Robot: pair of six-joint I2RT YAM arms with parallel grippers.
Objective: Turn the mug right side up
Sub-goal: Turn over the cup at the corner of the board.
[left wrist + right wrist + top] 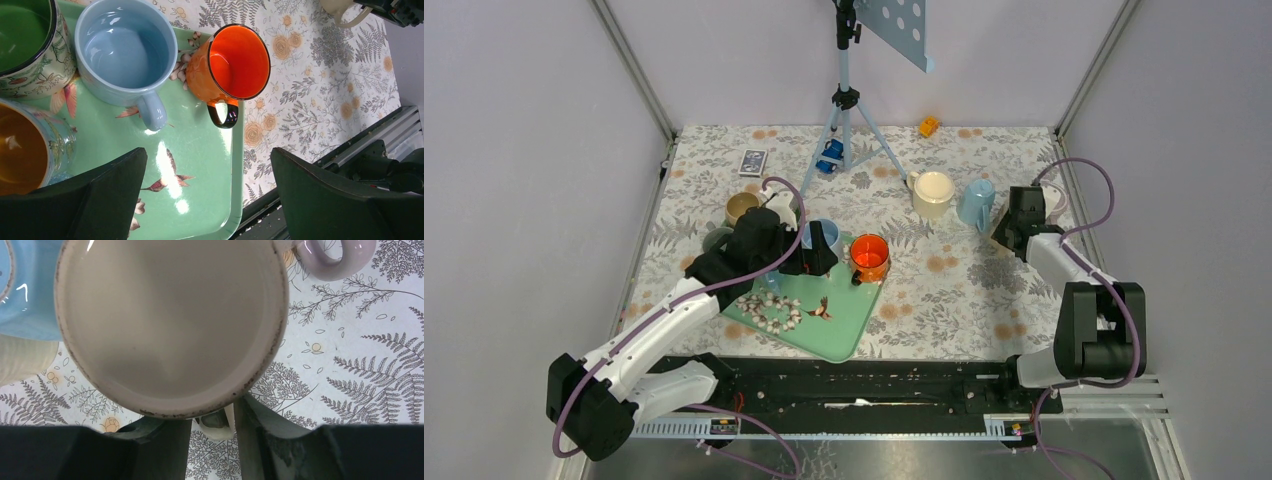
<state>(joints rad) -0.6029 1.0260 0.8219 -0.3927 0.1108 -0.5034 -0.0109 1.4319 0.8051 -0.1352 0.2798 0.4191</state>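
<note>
In the right wrist view a cream-white mug with a speckled rim fills the frame, its base facing the camera and the floral tablecloth behind it. My right gripper is closing on its handle, which sits between the two fingers. In the top view the right gripper is at the far right of the table and hides this mug. My left gripper hangs open and empty over the green tray; in its wrist view the left gripper shows wide-apart fingers.
On the tray stand an orange mug, a light-blue mug, a green-lined floral mug and an amber glass mug. A cream mug and a blue mug stand beside the right gripper. A tripod stands at the back.
</note>
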